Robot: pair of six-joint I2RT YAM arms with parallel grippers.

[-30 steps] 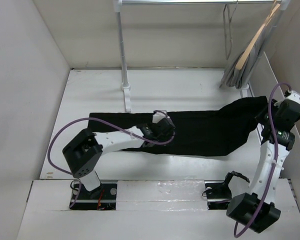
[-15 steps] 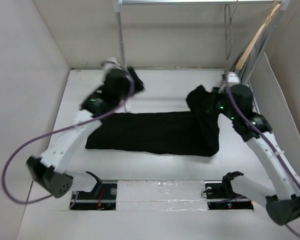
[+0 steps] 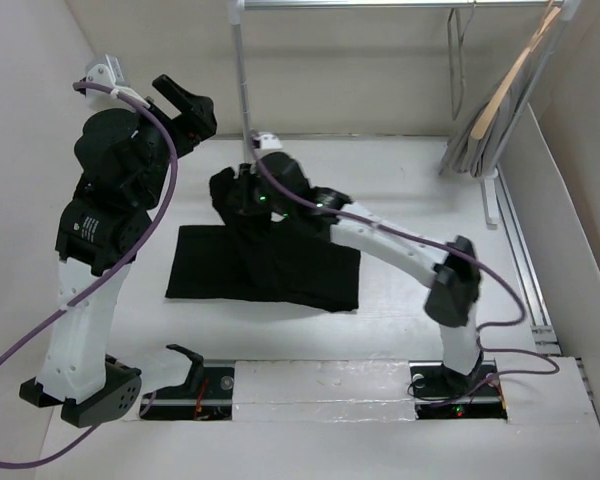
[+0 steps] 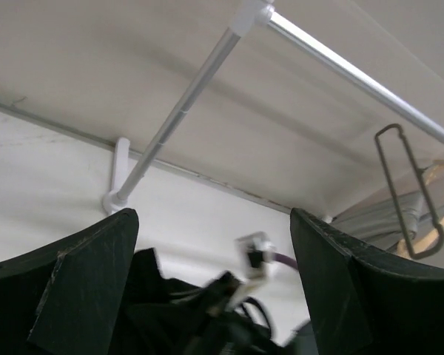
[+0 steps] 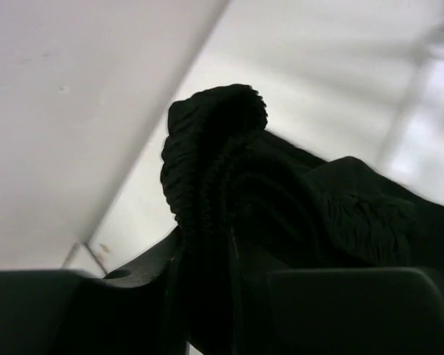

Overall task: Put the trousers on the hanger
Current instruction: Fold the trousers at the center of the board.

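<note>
Two white-and-black robot arms rise from the near edge of the white table (image 3: 410,180). Just beyond their bases, the large black soft fabric trousers (image 3: 280,270) lie on the table's left half. They are folded into a flat, roughly rectangular patch, with one end drawn up off the surface into a bunched heap at the patch's far side.

The right arm reaches across from its base on the right to that heap, and the right gripper (image 3: 232,195) is clamped on the raised cloth. The right wrist view shows a ribbed, gathered edge of the trousers pinched between the two dark fingers (image 5: 340,310) and standing up above them.

The left arm stands tall at the left of the table. The left gripper (image 3: 187,102) is well above the cloth, with its jaws spread wide and nothing between them.

Farther back, a white metal rack upright (image 3: 240,80) stands on the table near the back wall, carrying a horizontal rail (image 3: 380,4) along the top. The thin grey wire hanger (image 3: 458,60) hangs from that rail, far to the right and well apart from the trousers. Just right of it hangs a pale wooden hanger (image 3: 515,70) draped with a grey garment (image 3: 470,150).
</note>
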